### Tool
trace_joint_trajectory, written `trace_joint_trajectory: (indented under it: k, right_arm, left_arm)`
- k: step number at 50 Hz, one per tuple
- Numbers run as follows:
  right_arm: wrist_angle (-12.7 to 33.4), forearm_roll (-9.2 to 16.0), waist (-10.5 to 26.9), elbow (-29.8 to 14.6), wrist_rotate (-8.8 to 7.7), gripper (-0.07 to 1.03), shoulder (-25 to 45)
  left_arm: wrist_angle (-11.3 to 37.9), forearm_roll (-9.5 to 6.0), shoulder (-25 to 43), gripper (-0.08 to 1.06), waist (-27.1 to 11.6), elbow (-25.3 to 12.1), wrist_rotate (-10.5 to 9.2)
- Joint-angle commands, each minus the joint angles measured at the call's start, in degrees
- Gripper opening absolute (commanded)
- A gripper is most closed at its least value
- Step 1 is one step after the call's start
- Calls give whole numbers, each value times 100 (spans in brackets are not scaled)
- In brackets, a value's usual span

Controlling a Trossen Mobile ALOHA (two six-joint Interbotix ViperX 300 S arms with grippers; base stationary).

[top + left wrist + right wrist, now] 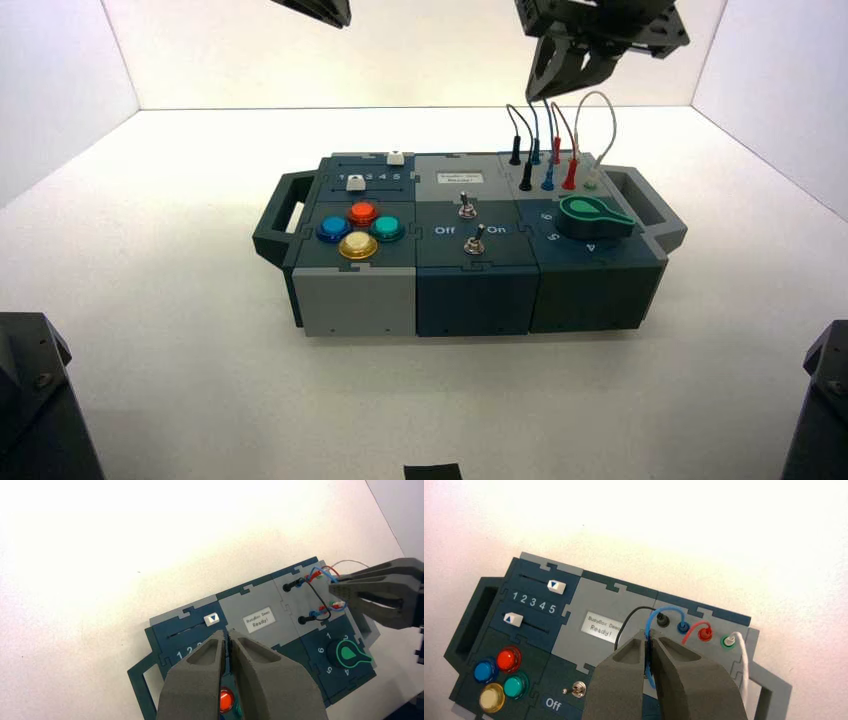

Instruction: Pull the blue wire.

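- Two grippers are in view; only the right gripper (650, 641) is at work, over the wire section at the box's (470, 295) rear right corner.
- Near edge of the high view: dark arm bases at both lower corners and a small black patch on the white table (150, 330).
- Box front row, left to right: four round buttons (360, 228) (blue, red, green, yellow), two toggle switches (470, 225) between "Off" and "On" lettering, and a green knob (592, 215) on a numbered dial.
- Box rear row, left to right: two white sliders (375, 170) with a 1–5 scale between their tracks, a small display (600, 625) reading "Ready!", and the wire sockets.
- Blue wire (670, 611): arches up from a blue plug in the rear socket row, then runs down between the right gripper's fingers (624, 655).
- Right gripper: clenched on the blue wire, with the fingertips nearly meeting around it.
- Obstructions: the black wire (636, 611) crosses directly beside the grip point; the red wire (696, 627) and white wire (744, 655) stand just beside, toward the right handle.
- The right gripper's fingers hide the blue wire's near plug in the right wrist view only.
- Left gripper (227, 639): hangs above the slider and button area, well apart from the wires, holding nothing; its fingertips sit close together with a narrow slit between them.
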Motion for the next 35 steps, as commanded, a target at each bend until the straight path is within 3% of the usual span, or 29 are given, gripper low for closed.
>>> trace_joint_trajectory:
  k: [1,18,35]
  right_arm:
    - [-44,-62,9,-211,-9,-2,-229]
    - [79,-246,0,-475,-9,-2,-501]
    - [114,-272,-9,-519,-9,-2,-642]
  left_arm:
    - [-26,0,-79,3,-26,-185,18]
    - [-26,0,-88,3,-26,-193,9]
    - [-26,9,-70,3,-26,-193,9]
